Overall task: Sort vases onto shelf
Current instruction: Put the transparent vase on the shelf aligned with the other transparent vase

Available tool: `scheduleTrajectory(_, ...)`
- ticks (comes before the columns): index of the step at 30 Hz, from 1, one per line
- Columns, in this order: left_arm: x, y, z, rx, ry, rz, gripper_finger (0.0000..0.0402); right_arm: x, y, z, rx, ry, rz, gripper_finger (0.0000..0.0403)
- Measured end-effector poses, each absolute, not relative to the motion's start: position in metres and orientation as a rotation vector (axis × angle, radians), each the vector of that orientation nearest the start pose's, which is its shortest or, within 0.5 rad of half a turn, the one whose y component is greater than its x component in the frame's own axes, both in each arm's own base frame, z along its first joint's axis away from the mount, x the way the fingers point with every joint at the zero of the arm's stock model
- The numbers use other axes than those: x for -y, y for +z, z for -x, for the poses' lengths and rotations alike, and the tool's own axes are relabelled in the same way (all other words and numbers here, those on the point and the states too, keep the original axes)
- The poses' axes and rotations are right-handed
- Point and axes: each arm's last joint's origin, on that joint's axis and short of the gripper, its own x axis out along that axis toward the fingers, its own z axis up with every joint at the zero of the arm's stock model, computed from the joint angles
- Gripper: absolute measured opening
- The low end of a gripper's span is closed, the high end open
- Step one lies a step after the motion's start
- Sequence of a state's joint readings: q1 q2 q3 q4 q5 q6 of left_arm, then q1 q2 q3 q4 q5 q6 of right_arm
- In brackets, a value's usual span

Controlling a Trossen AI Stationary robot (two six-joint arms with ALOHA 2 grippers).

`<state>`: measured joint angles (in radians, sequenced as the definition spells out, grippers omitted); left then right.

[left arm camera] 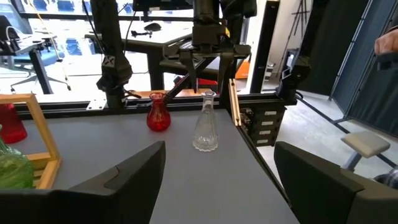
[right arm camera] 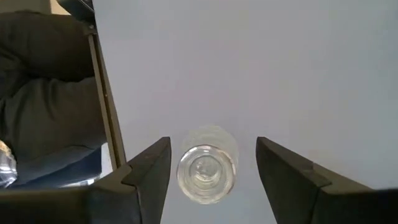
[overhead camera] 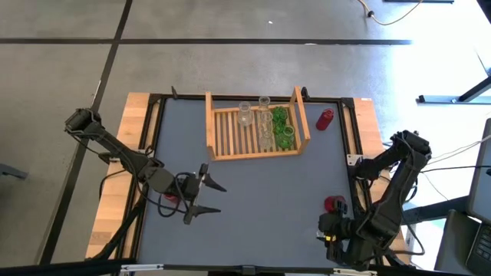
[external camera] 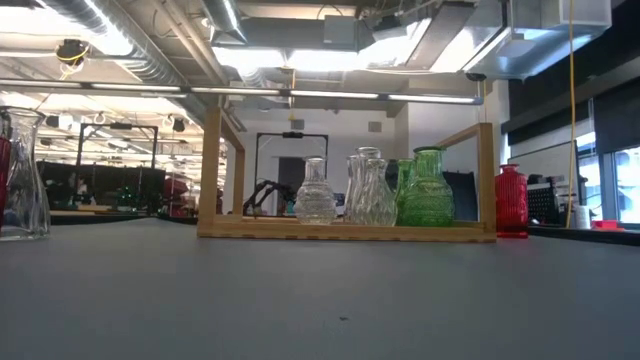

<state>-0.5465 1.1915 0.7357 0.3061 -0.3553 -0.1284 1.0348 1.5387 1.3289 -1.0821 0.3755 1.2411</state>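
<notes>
Right wrist view: open right claw (right arm camera: 211,163) hangs straight above a clear vase (right arm camera: 206,167), fingers either side, not touching.

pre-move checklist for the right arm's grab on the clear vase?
1. Right pincer straddles the clear vase, fingers apart: ok.
2. Fingers clear of the glass on both sides: ok.
3. Vase upright, mouth facing the wrist camera: ok.
4. Red vase beside it on the table, clear of the closing path: ok.
5. Free slots on the shelf, with clear and green vases grouped toward its right end: ok.
6. Left pincer open and parked over the table's left side, away from the grab: ok.
</notes>
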Motion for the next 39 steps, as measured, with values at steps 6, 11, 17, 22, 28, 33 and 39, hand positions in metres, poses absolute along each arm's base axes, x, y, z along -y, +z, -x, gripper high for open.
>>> scheduleTrajectory(6,0.128,0.281,-0.229,-0.147,-0.182,0.062,0.0295,-0.243,0.270,-0.156,-1.140,-0.124,-0.270,0.0221)
scheduleTrajectory(11,0.128,0.281,-0.229,-0.147,-0.182,0.062,0.0295,-0.243,0.261,-0.155,-1.162,-0.116,-0.274,0.0221)
scheduleTrajectory(17,0.128,0.281,-0.229,-0.148,-0.182,0.062,0.0295,-0.242,0.253,-0.154,-1.201,-0.117,-0.291,0.0221)
scheduleTrajectory(22,0.128,0.281,-0.229,-0.148,-0.182,0.062,0.0295,-0.242,0.250,-0.153,-1.204,-0.119,-0.292,0.0209)
scheduleTrajectory(28,0.128,0.281,-0.229,-0.148,-0.182,0.062,0.0295,-0.242,0.250,-0.154,-1.195,-0.104,-0.267,0.0127)
scheduleTrajectory(33,0.128,0.281,-0.229,-0.148,-0.182,0.062,0.0295,-0.242,0.250,-0.154,-1.177,-0.097,-0.237,0.0116)
scheduleTrajectory(39,0.128,0.281,-0.230,-0.148,-0.181,0.062,0.0295,-0.238,0.251,-0.160,-1.111,-0.118,-0.198,0.0118)
